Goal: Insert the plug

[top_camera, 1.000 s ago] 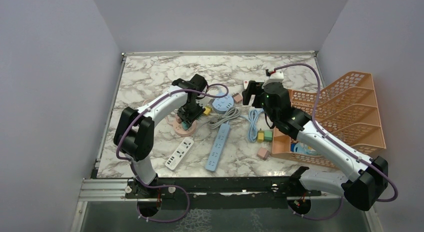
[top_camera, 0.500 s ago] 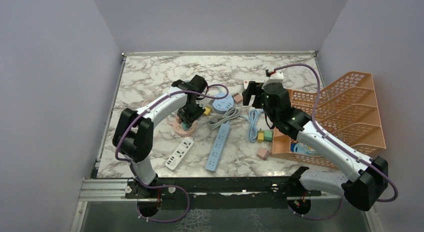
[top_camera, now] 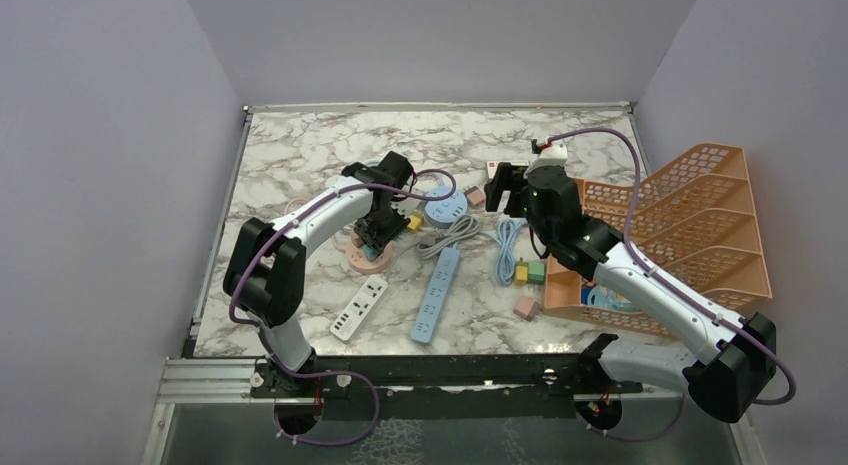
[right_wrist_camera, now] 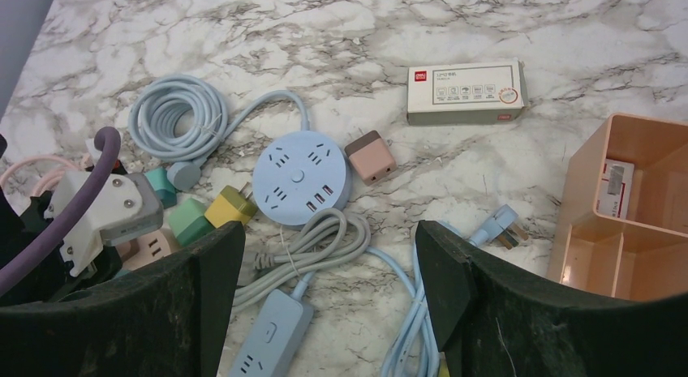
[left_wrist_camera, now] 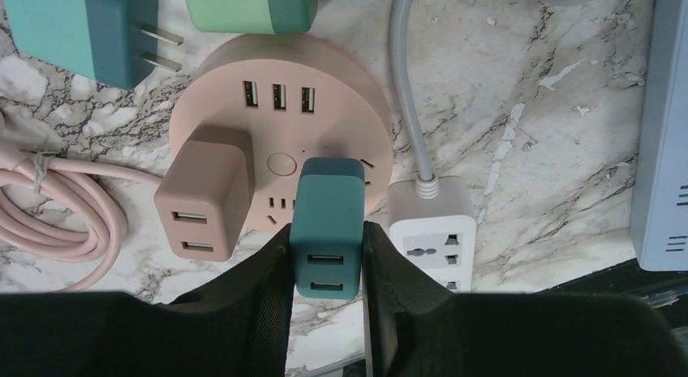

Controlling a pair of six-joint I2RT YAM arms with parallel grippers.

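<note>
Top view: left gripper [top_camera: 376, 235] sits over the pink hub [top_camera: 365, 263].
Left wrist: fingers [left_wrist_camera: 272, 267] clamp the teal plug [left_wrist_camera: 327, 219] by its sides; the plug is on the hub's 5 o'clock rim.
Right wrist: right gripper [right_wrist_camera: 328, 251] is spread wide and empty; white box [right_wrist_camera: 465, 92] lies at 1 o'clock, print unreadable.

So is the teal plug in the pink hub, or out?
Looks in: the teal plug stands on the pink hub with no prongs showing, left fingers shut on it. Fully seated, cannot tell.

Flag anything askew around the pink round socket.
Nothing damaged. The teal charger held by the left gripper sits square over the pink round socket; a second teal plug lies loose, prongs bared.
</note>
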